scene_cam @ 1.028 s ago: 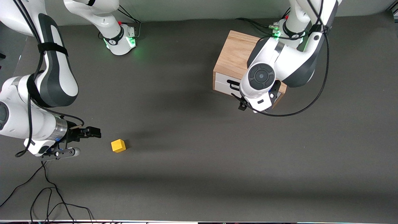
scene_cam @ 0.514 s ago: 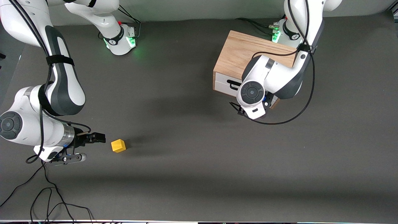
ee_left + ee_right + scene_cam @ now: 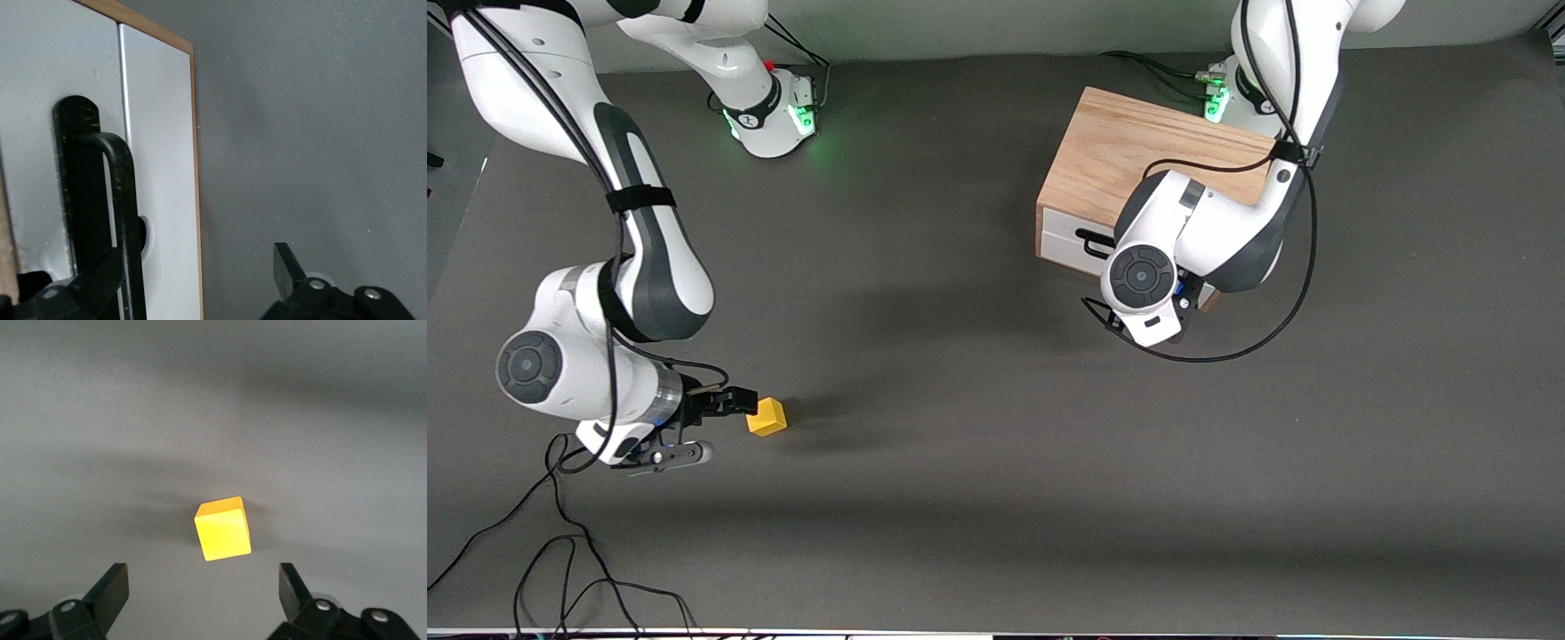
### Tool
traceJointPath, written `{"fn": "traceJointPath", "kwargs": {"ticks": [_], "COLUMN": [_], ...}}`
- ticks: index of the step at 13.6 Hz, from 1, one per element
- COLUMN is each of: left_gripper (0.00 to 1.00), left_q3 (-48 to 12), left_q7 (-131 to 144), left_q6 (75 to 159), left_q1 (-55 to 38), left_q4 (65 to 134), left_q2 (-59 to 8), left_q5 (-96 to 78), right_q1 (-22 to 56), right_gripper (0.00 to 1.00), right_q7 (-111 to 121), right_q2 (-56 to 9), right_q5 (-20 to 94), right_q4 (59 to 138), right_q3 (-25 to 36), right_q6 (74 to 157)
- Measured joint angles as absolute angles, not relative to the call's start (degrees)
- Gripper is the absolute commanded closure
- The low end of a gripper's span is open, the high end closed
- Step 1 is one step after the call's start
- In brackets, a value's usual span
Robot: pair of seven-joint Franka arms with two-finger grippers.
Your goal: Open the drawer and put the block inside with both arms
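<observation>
Grey table [image 3: 960,498]: right hand [image 3: 203,587] spread by block [image 3: 223,528]; left hand [image 3: 200,273] spread, at drawer [image 3: 1072,236] handle.

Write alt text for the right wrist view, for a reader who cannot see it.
A small yellow block sits on a dark grey table, seen from above. The right gripper is open, its two black fingers spread wide on either side of the block and not touching it.

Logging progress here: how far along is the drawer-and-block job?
Nothing is finished. The drawer is shut and the block sits on the table. The left gripper is open around the handle; the right gripper is open at the block. Pulling, grasping and placing remain.
</observation>
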State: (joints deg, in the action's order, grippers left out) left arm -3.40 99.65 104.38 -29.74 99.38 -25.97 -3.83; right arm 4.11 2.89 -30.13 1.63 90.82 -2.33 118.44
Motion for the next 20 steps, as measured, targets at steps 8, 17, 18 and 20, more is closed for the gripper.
{"fn": "traceJointPath", "kwargs": {"ticks": [8, 17, 18, 20], "left_gripper": [0.00, 0.00, 0.00, 0.00], "left_q3": [-3.35, -3.37, -3.36, -3.30], "left_q7": [99.72, 99.72, 99.72, 99.72], "left_q6": [101.92, 107.06, 107.74, 108.78], "left_q1": [-29.82, -29.83, -29.83, -29.82], "left_q4": [99.41, 98.97, 98.38, 95.94], "left_q2": [-26.70, -26.97, -27.20, -28.34], "left_q5": [-3.69, -3.13, -2.93, -1.88], "right_q1": [5.58, 5.42, 5.44, 5.49], "right_gripper": [0.00, 0.27, 0.33, 0.40], "right_q7": [3.85, 5.48, 5.53, 5.57], "right_q2": [-32.83, -34.89, -34.89, -34.89], "right_q5": [-1.94, -2.08, -2.09, -2.10], "right_q4": [100.60, 103.64, 103.63, 103.61], "right_q3": [-2.30, -1.80, -1.80, -1.81], "right_q6": [131.33, 137.41, 137.43, 137.46]}}
